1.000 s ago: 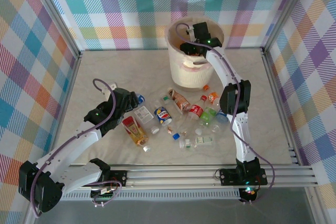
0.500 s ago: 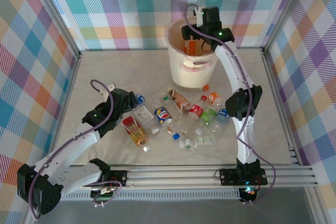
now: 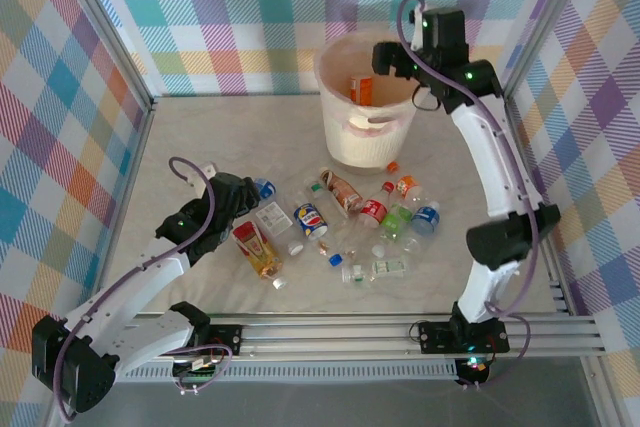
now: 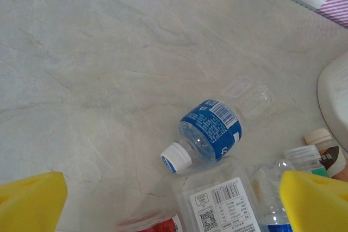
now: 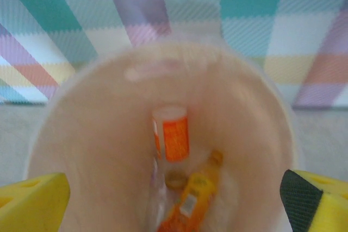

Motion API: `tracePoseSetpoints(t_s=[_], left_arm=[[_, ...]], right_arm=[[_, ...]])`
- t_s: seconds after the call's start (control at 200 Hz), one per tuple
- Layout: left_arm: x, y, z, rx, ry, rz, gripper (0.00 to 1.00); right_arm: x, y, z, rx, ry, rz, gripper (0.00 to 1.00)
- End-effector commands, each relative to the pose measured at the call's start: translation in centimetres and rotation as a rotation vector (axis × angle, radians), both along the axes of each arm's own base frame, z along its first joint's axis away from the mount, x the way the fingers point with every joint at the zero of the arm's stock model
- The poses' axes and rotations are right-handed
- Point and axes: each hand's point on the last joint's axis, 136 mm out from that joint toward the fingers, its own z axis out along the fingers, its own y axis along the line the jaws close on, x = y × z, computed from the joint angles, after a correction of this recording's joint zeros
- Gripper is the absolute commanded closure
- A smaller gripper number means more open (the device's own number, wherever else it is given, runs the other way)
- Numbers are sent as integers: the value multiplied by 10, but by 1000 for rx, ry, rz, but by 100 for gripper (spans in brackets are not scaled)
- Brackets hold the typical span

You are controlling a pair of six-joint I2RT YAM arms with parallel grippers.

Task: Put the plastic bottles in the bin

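The bin (image 3: 350, 142) stands just below and to the left of the right gripper (image 3: 388, 59). The gripper's yellow pads (image 5: 32, 199) are spread wide with nothing between them. The right wrist view is blurred, so the bin's floor is hard to make out. An orange-labelled bottle (image 5: 173, 134) stands roughly on end against the far wall, pale cap up. Below it a second orange bottle (image 5: 190, 202) lies slanted, its lower end cut off by the picture's edge.

The loose bottles (image 3: 350, 222) lie on their sides on the table (image 3: 200, 137), to the right of the left gripper (image 3: 240, 205), pointing every way. That gripper is open too, its pads at the two lower corners of its wrist view.

Just ahead of it a blue-labelled bottle (image 4: 212, 129) lies flat, white cap toward the gripper and clear base away. Nearer still, a white-labelled bottle (image 4: 217, 205) and a red-labelled one (image 4: 152, 224) are cut off by the bottom edge.

A second ago the right gripper was down inside the bin. It has since risen and swung to the right rim. The left arm has scarcely moved.
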Motion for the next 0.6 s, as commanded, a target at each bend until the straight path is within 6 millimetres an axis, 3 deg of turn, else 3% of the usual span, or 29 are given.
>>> tracePoseSetpoints(t_s=[0.0, 0.135, 0.335, 0.445, 0.595], left_arm=[[-14, 9, -14, -20, 62, 39, 0], [-41, 3, -46, -117, 196, 40, 0], [-79, -16, -90, -296, 294, 20, 0], [-92, -18, -102, -333, 314, 13, 0], [-93, -28, -105, -367, 302, -38, 0]], right_arm=[[-19, -14, -2, 32, -23, -56, 0], [-37, -22, -2, 31, -41, -60, 0], [-45, -26, -2, 22, -55, -63, 0], [-46, -26, -3, 24, -64, -60, 0], [-45, -23, -7, 42, -70, -49, 0]])
